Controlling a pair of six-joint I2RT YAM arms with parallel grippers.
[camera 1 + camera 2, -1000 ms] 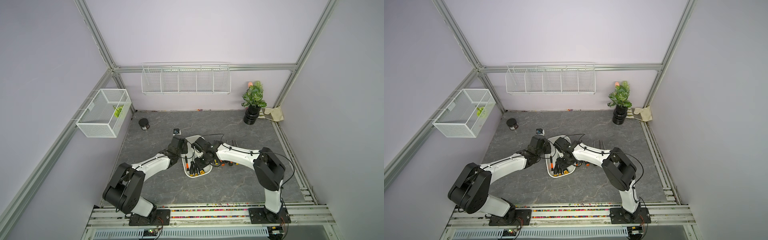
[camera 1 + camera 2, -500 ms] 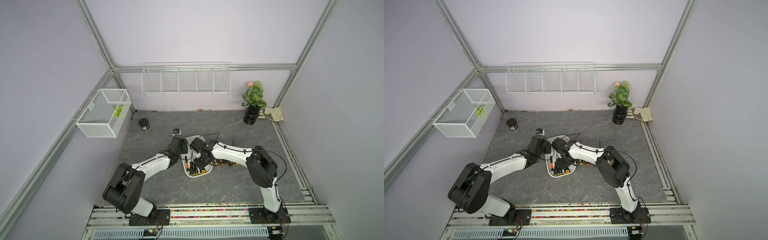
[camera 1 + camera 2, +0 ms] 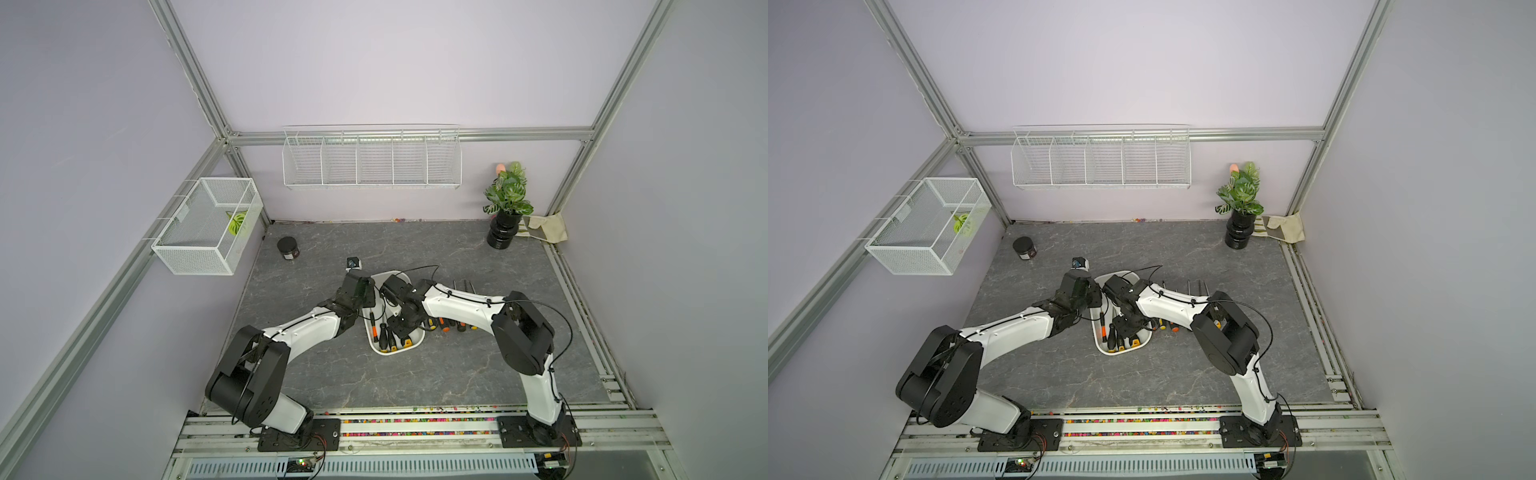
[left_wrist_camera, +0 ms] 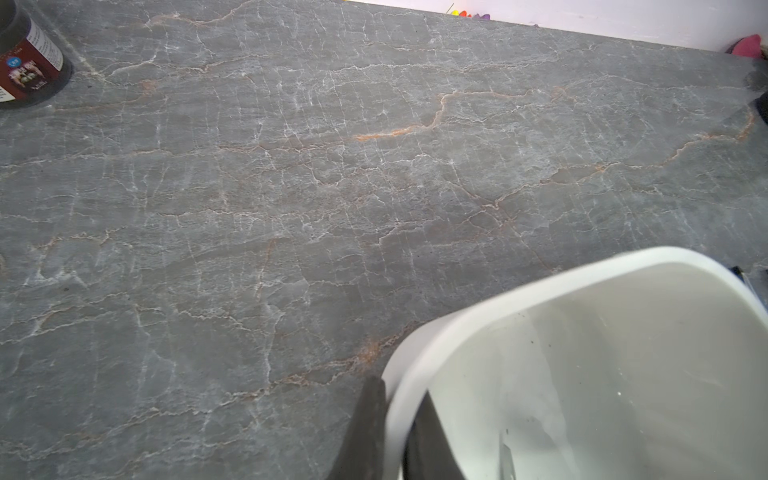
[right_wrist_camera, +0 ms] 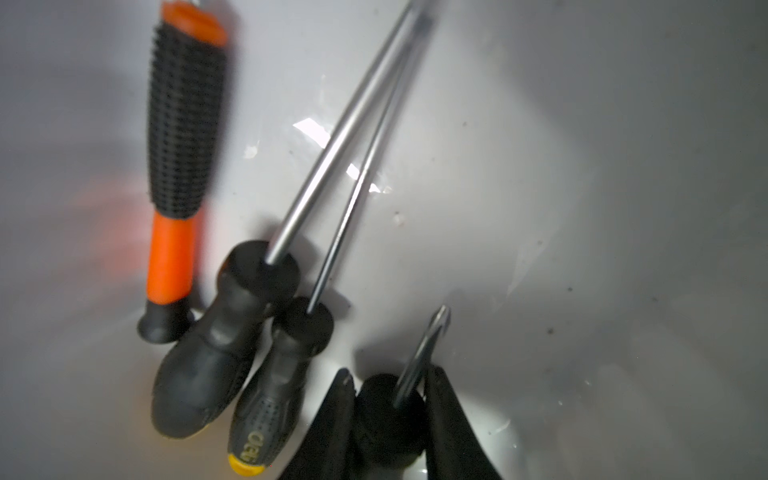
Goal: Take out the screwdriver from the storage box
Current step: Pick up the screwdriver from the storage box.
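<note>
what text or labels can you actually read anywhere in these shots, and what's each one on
black jar: red label with white print and a blue round badge, too blurred to read.
black and yellow screwdriver: a few raised characters near the yellow end of its handle, not clear enough to quote.
Nothing else carries visible text; in both top views any print is too small to read.

A black jar stands at the bench's ten o'clock, a potted plant at two.
</note>
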